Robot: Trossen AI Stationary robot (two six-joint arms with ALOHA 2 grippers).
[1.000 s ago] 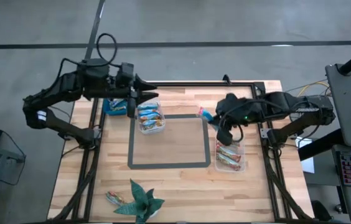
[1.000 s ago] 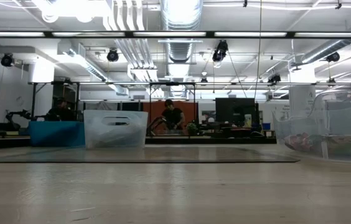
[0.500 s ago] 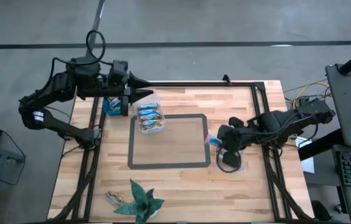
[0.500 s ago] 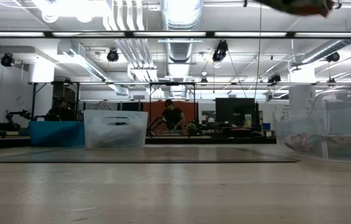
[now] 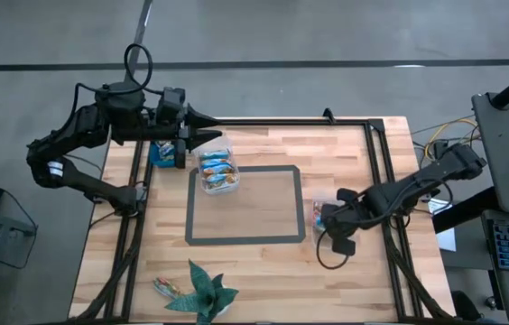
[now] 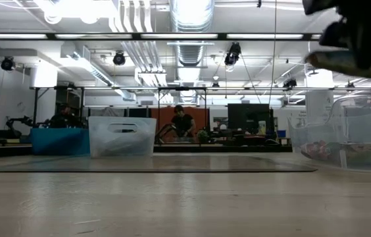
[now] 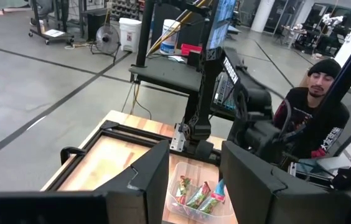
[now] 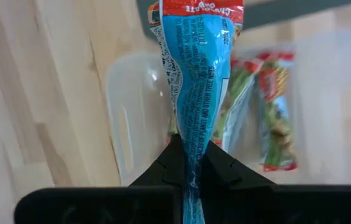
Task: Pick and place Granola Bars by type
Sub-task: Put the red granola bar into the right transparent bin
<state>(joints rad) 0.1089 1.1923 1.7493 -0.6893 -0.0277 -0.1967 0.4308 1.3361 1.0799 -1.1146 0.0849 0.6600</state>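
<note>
Right gripper [image 8: 187, 163] clenched on a blue granola bar [image 8: 194, 81], dangling it above the clear tub [image 8: 132, 118] of green-and-red bars [image 8: 274, 118] at the table's [image 5: 263, 262] right edge. Left gripper [image 5: 217, 135] parted, empty, hovering beside the other tub [image 5: 218, 171] holding blue bars [image 5: 216, 165], far-left corner.
</note>
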